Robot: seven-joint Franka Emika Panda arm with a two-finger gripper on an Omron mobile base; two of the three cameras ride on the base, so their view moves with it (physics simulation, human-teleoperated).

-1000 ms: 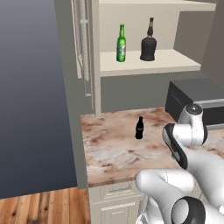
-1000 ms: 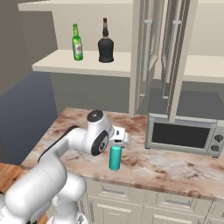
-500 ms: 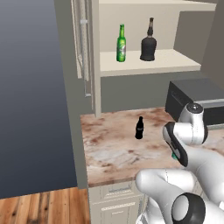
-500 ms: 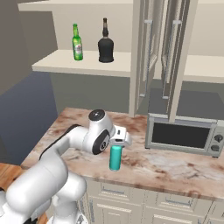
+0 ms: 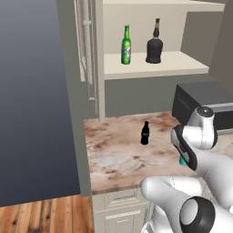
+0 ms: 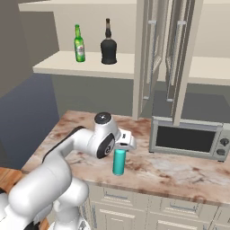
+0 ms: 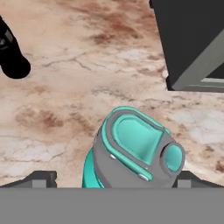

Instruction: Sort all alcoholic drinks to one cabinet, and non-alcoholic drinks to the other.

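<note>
Clearly the spread claw (image 7: 113, 177), poised over the teal bottle (image 6: 119, 161), could clip its grey cap and topple it across the bench (image 6: 179, 168).

Arm bent low — hand (image 6: 120, 149) spread wide.

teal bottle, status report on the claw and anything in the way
Claw open, directly above the teal bottle, not gripping. Bottle upright on the counter. Microwave close beside it; cola bottle stands apart.
</note>
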